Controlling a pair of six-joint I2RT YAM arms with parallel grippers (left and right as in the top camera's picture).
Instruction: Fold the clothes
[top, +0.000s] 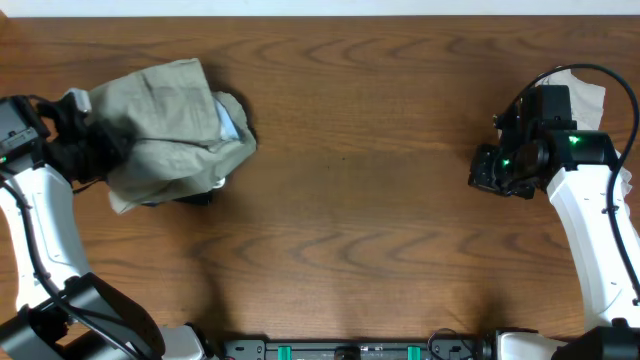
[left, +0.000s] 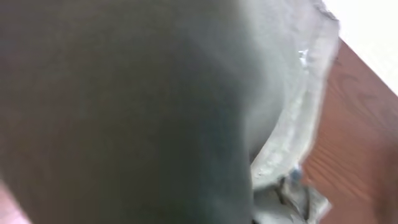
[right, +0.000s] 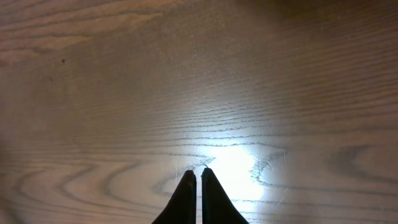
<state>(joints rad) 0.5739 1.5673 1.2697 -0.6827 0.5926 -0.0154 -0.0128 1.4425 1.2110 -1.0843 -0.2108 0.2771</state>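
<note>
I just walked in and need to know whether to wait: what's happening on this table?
The left arm reaches into a bunched grey-green garment at the left side of the table. The cloth fills its wrist camera and hides its fingers, so whether it is gripping cannot be told. The garment is crumpled, not folded. The right gripper is shut and empty over bare wood, with a white cloth lying behind that arm at the table's right edge.

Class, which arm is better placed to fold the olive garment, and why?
Left. The left gripper sits against the olive garment, fabric filling its wrist view; the right gripper hangs shut over the table, well apart.
</note>
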